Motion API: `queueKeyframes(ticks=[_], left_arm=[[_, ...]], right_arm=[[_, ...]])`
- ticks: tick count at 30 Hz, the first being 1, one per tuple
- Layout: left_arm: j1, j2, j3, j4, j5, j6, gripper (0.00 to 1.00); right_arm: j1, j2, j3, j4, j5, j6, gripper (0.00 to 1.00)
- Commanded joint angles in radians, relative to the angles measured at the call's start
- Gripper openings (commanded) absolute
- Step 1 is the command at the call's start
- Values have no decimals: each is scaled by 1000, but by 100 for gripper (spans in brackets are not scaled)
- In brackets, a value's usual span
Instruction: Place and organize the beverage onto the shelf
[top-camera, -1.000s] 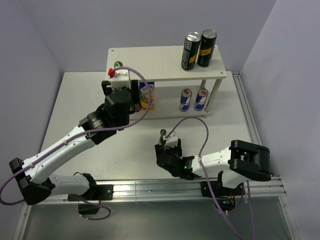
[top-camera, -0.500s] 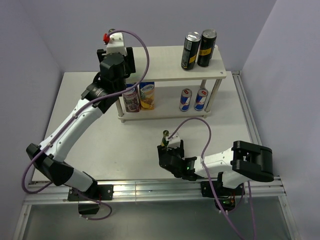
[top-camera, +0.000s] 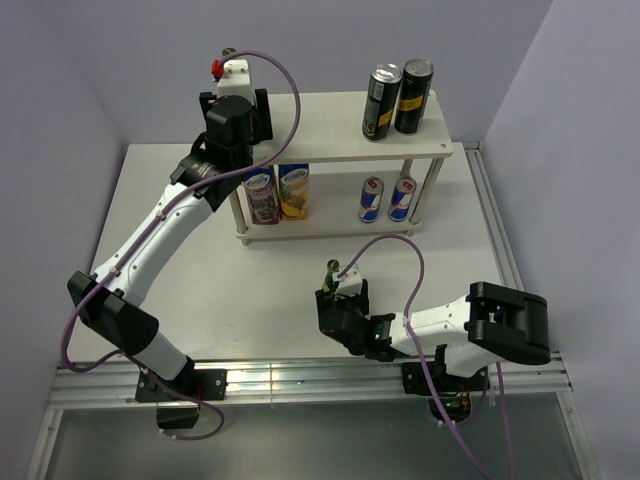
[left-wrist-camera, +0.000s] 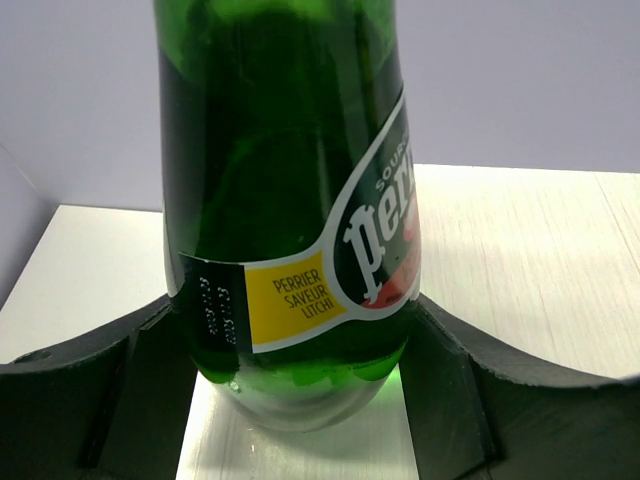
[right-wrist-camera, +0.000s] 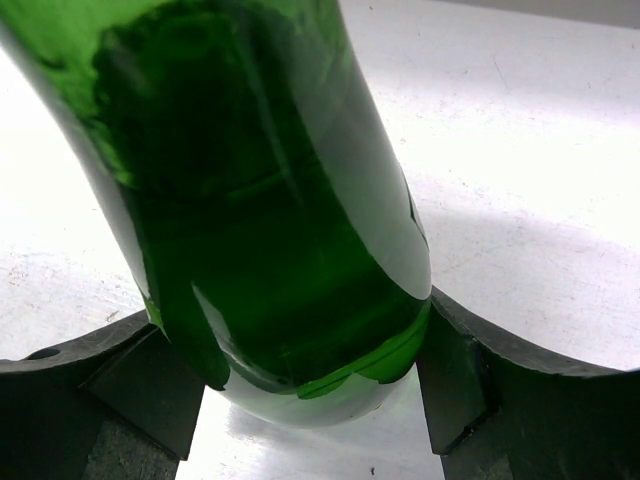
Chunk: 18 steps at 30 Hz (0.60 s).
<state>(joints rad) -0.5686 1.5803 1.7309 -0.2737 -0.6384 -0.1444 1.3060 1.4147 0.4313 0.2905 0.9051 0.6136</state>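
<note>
The labelled green bottle (left-wrist-camera: 280, 200) is dark green glass with a yellow panel reading "Perrier saveur litchi". It stands upright between the fingers (left-wrist-camera: 150, 380) of the left gripper (left-wrist-camera: 300, 370), which are closed against its lower sides over the left end of the top board of the shelf (top-camera: 320, 120). That shelf is a two-tier rack of pale cream boards. Two tall black cans (top-camera: 397, 98) stand side by side at the right of the top board, and two slim blue-and-silver cans (top-camera: 387, 198) are below them on the lower board. The second green bottle (right-wrist-camera: 270, 230) leans between the clamped fingers of the right gripper (right-wrist-camera: 310, 370) over the table (top-camera: 180, 290), in front of the shelf and well apart from it. From above, the left wrist hides nearly all of its bottle, and whether that bottle's base touches the board cannot be told. The second bottle's label is out of sight, and its neck is cut off in the right wrist view. Two colourful containers (top-camera: 278, 192) stand at the left of the lower tier, their print too small to read. The table is matt white, enclosed by plain pale lilac walls, with a metal rail (top-camera: 300, 375) along its near edge.
</note>
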Motion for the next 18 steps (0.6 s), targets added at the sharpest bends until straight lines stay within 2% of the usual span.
queueKeyframes(ticks=[1,3,4,6,7,9,10,11,18], left_arm=[[3,-13,62,48,32,-24,23],[3,-14,55,48,40,-30,28],[4,-17,44,50,39,-32,44],[3,-23,24,51,31,-43,57],[3,-34,15,56,31,-43,69],[3,-45,-7,65,23,-46,79],[3,-54,-13,67,22,-47,92],[3,-60,-17,67,22,-52,98],[1,-144,-54,11,22,-107,99]], right_arm=[[7,-42,27,81,110,28,0],[7,-45,27,76,112,29,0],[7,-45,27,75,112,29,0],[7,-52,29,68,117,29,0],[7,-54,29,67,115,29,0],[7,-56,32,62,118,31,0],[9,-57,32,62,120,31,0],[9,-59,35,58,121,32,0],[7,-109,52,26,118,23,0]])
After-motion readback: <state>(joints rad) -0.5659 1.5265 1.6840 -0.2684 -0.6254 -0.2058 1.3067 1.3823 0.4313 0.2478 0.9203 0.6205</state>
